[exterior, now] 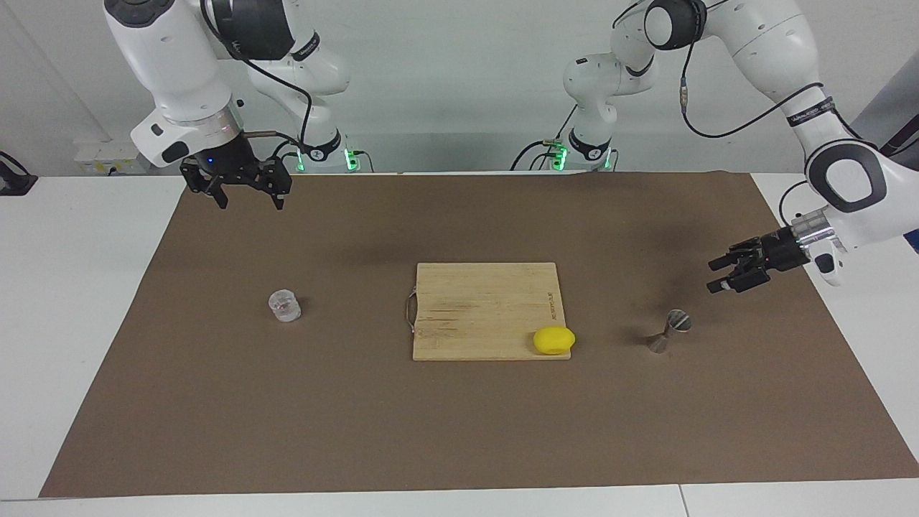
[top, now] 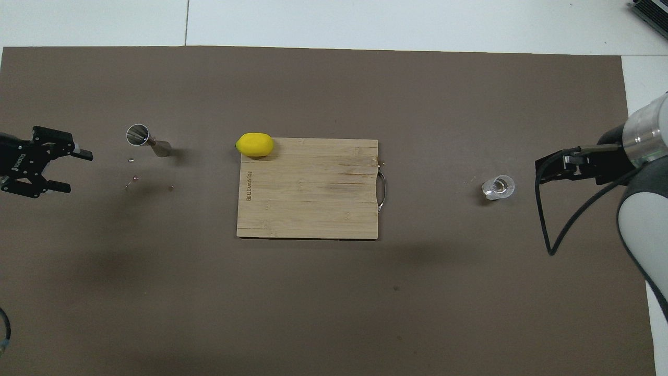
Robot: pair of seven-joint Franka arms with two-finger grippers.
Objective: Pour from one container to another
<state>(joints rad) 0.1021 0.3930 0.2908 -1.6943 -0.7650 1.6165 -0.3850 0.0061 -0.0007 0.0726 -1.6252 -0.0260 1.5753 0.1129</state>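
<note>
Left gripper (exterior: 720,276) hangs empty near the upright metal jigger (exterior: 669,332), fingers spread; right gripper (exterior: 248,195), likewise spread and empty, waits above the mat. Glass cup (exterior: 284,305) stands alone; board lettering unreadable

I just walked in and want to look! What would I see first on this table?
The bright yellow lemon jumps out first, sitting on a corner of the wooden cutting board in the middle of the brown mat. A little clear glass cup stands toward the right arm's end, and a shiny metal jigger toward the left arm's end, where the open left gripper hangs close by it.
</note>
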